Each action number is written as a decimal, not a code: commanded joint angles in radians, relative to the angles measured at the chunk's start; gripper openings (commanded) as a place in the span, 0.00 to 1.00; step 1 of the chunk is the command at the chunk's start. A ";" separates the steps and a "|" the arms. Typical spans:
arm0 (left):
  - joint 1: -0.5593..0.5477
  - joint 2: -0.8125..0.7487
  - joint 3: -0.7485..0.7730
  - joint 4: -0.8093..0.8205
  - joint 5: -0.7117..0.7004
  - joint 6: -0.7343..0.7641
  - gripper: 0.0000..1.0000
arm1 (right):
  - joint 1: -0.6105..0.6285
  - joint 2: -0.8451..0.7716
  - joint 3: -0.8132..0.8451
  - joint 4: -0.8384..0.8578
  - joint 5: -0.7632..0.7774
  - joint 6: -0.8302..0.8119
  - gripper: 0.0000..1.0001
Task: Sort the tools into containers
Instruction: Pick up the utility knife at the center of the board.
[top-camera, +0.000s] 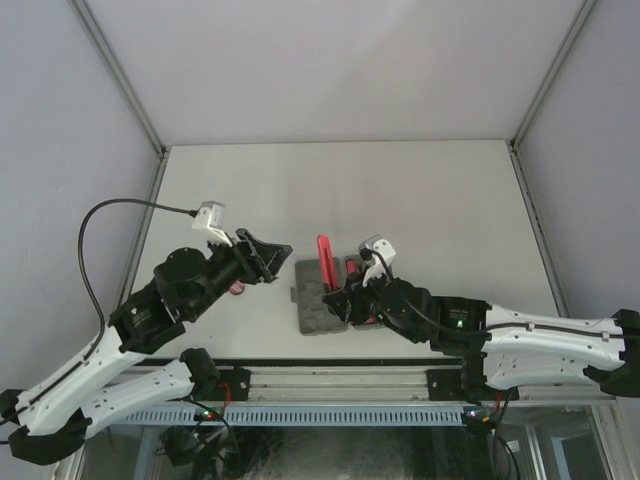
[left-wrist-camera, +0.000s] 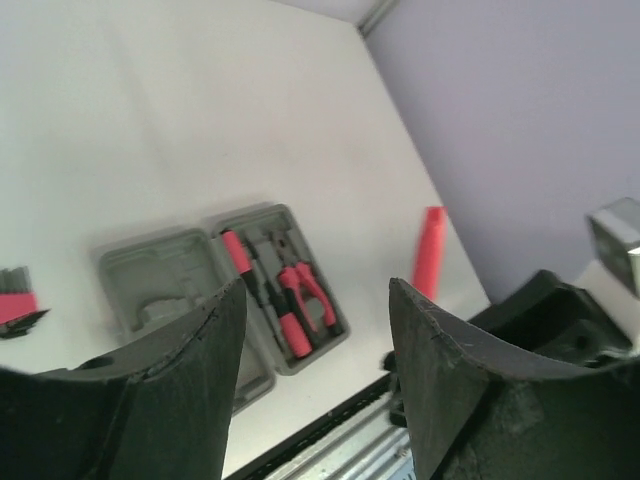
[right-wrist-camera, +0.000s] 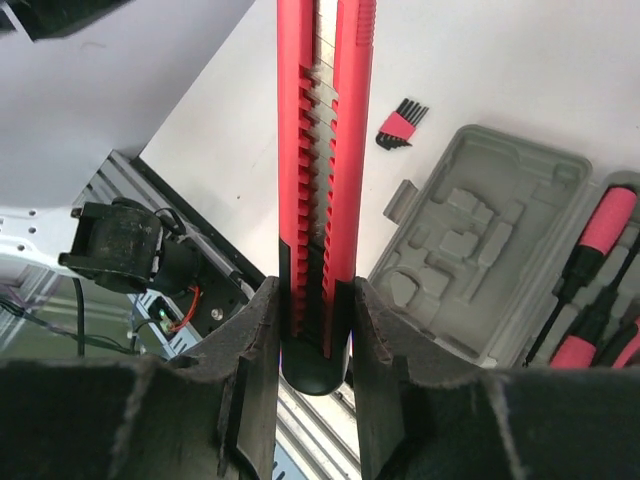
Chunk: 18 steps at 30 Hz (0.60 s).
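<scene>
Just now, gripping a red cutter (right-wrist-camera: 318, 150) in the right claw (right-wrist-camera: 313, 300): jaws drawn in tight on the black butt end, one pad against each narrow edge, body standing upright above them. Held above the case (top-camera: 318, 305), itself open near the desk's (top-camera: 420, 190) near edge, about midway along it. Left claw (left-wrist-camera: 315, 300) parted wide, nothing in it, hovering over the desk toward the left edge and looking across at the case.

Already seated in the case's right half: pliers (left-wrist-camera: 300, 300) and drivers (left-wrist-camera: 240, 255). Left half bare, only moulded slots on show. Comb piece (right-wrist-camera: 403, 124) loose on the desk just beside that bare half, on the side toward the left edge.

Probably light and stiff, this cutter: hard plastic shell around a thin segmented metal blade. Smooth on the flanks, so likely to slip or pivot when pinched this far from its middle. With so much length above the pads, easily levered by any knock against the case wall. Better taken across the flat sides nearer mid-length, clear of the ribbed slider track, to avoid nudging the blade out. Brittle at the blade segments too, so best laid down flat into a long slot, not dropped or forced. Matching slot not identifiable from these views. Worth keeping the left claw wide and clear of the case meanwhile, ready for the comb piece.
</scene>
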<state>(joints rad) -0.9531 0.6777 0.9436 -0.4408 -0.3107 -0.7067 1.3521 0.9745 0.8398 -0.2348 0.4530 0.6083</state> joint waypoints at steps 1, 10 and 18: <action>0.091 -0.013 -0.081 -0.030 0.057 -0.027 0.62 | -0.031 -0.062 -0.029 -0.020 0.031 0.089 0.00; 0.184 -0.006 -0.236 -0.027 0.113 -0.037 0.61 | -0.058 -0.106 -0.074 -0.070 0.035 0.140 0.00; 0.265 0.060 -0.358 0.022 0.205 -0.041 0.60 | -0.071 -0.095 -0.075 -0.070 0.014 0.145 0.00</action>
<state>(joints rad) -0.7204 0.7055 0.6384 -0.4801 -0.1761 -0.7345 1.2892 0.8883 0.7555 -0.3237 0.4690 0.7338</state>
